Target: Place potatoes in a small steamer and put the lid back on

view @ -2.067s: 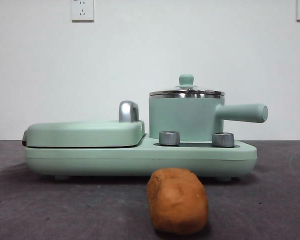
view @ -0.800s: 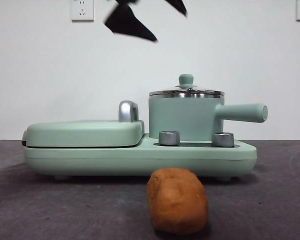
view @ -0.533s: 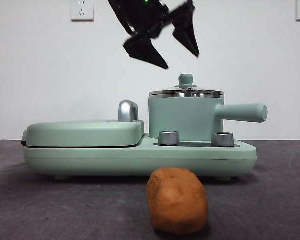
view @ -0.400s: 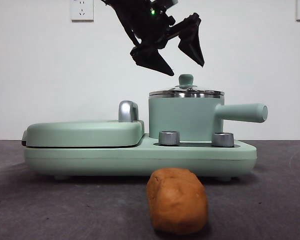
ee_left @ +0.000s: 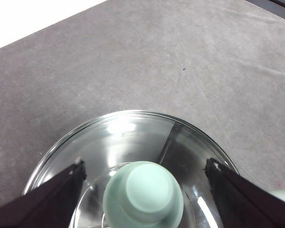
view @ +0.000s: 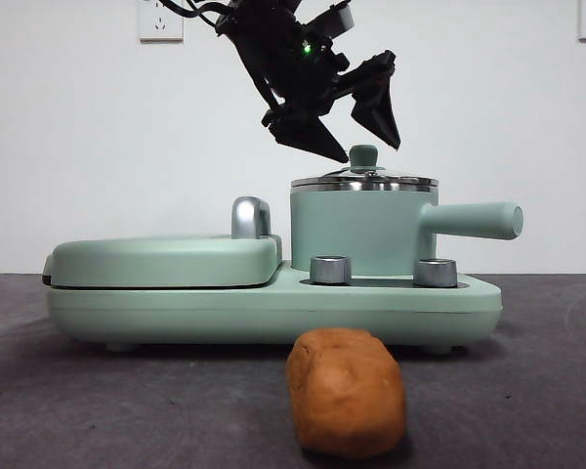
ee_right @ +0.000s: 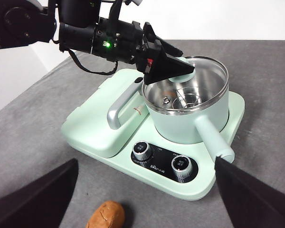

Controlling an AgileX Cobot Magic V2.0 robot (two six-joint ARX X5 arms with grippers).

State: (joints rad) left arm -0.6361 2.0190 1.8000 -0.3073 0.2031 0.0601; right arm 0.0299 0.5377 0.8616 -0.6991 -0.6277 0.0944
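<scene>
With its jaws spread wide and holding nothing, the left gripper (view: 356,137) hangs just above the lid (view: 364,181), one jaw tip either side of the knob (ee_left: 143,194), not touching it. Lid sits closed on the small steamer (view: 361,230), at the right of the cooker base (view: 273,308). Potato (view: 347,391) lies on the table (view: 527,391), near side, just in front of base. Right gripper (ee_right: 142,199) is well back, jaws wide apart, empty.

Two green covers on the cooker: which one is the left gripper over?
The left gripper hangs open over the glass lid on the small steamer, straddling its knob, not the flat griddle cover.
</scene>
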